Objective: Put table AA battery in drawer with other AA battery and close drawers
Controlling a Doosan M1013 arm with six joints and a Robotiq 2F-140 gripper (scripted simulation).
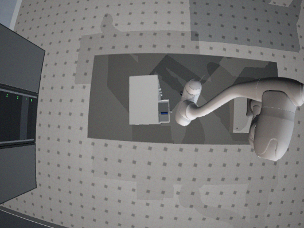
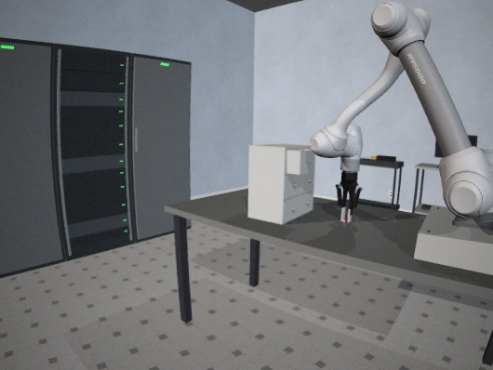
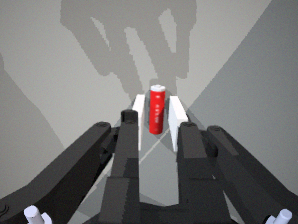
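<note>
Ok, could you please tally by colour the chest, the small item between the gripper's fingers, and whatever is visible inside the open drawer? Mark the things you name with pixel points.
White: 1, the chest [image 1: 143,100] [image 2: 266,183]
Red: 1, the battery [image 2: 346,220] [image 3: 157,111]
Blue: 1, the item in the drawer [image 1: 164,113]
Total: 3
</note>
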